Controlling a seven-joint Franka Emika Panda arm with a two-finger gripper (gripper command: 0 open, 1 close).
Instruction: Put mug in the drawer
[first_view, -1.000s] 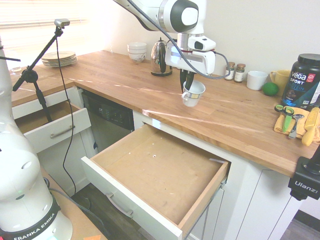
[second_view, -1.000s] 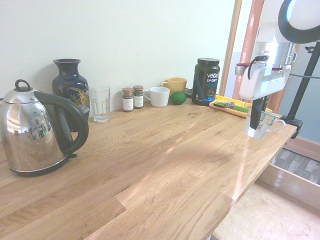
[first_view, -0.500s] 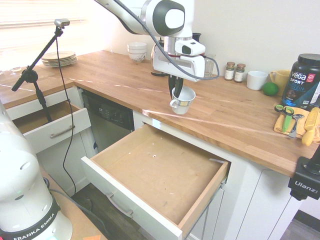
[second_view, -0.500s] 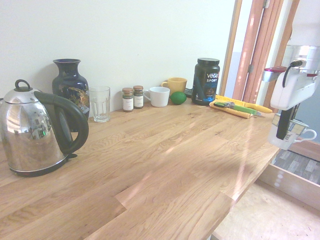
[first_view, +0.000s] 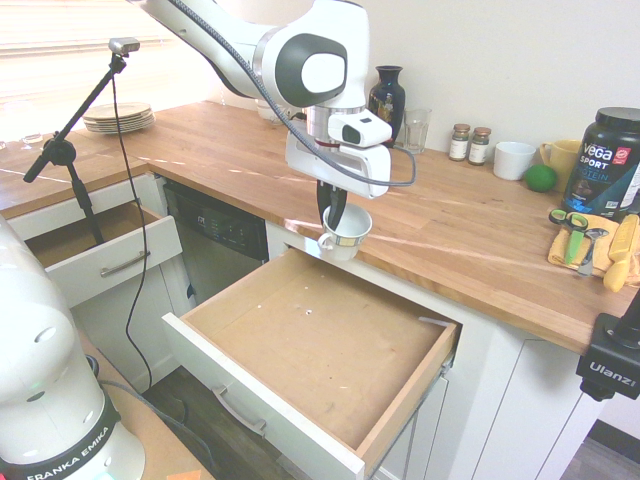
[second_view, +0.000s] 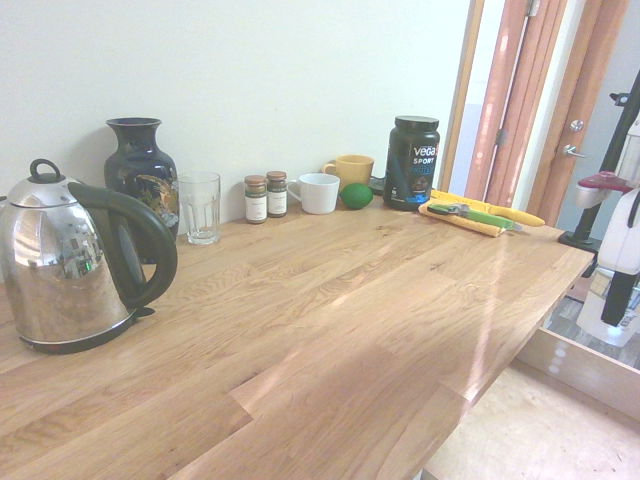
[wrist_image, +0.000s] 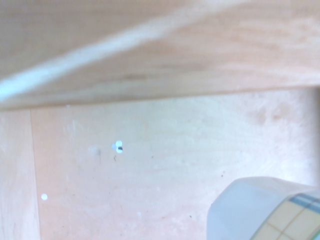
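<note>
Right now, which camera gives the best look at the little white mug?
The first exterior view: the mug hangs whole in the claw at the drawer's back edge. The second exterior view catches it only at the frame's edge; the wrist view shows a blurred corner.

- Three mugs: a small white mug (first_view: 345, 231), a wide white mug (first_view: 514, 160), a yellow mug (second_view: 349, 170)
- Two open drawers: large drawer (first_view: 300, 345), small drawer (first_view: 100, 250)
- Two spice jars (first_view: 470, 144)
- One kettle (second_view: 70, 260)
- One vase (second_view: 142, 180)
- One glass (second_view: 200, 207)

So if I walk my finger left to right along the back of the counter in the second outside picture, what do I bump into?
kettle → dark vase → clear glass → two spice jars → white mug → yellow mug → black tub
</note>
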